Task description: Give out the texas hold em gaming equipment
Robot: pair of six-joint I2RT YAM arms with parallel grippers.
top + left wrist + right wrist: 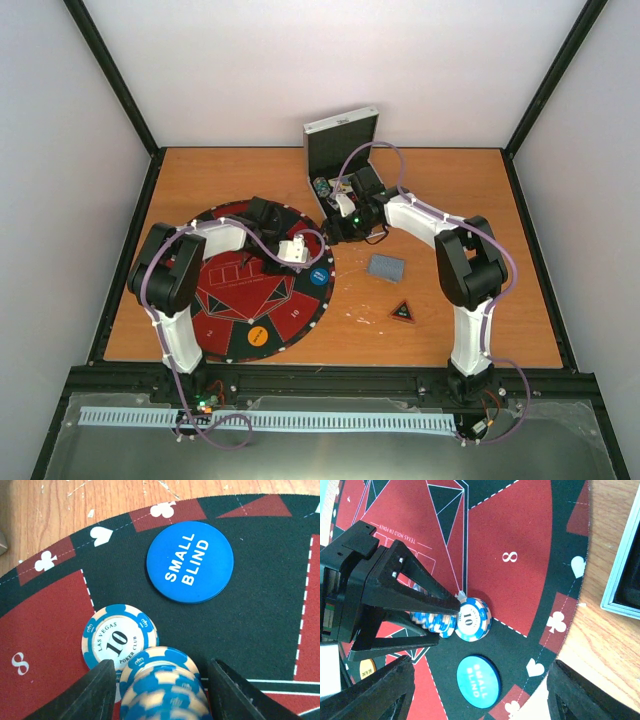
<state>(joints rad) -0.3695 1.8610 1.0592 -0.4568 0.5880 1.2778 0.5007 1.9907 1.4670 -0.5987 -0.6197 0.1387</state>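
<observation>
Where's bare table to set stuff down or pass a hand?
Free: wood between mat and triangle at the near edge; far-left wood beyond the mat, left of the case. Crowded: mat rim by the blue disc, chips between the left jaws, right jaws overhead.

The left wrist view's bottom edge cuts off the stack of blue-and-cream poker chips (162,687), which covers the near rim of the flat blue-and-cream "10" chip (116,636). Whether the left gripper (161,665) presses the stack cannot be told. From above, the contents of the open silver aluminium case (345,125) are too small to identify.
</observation>
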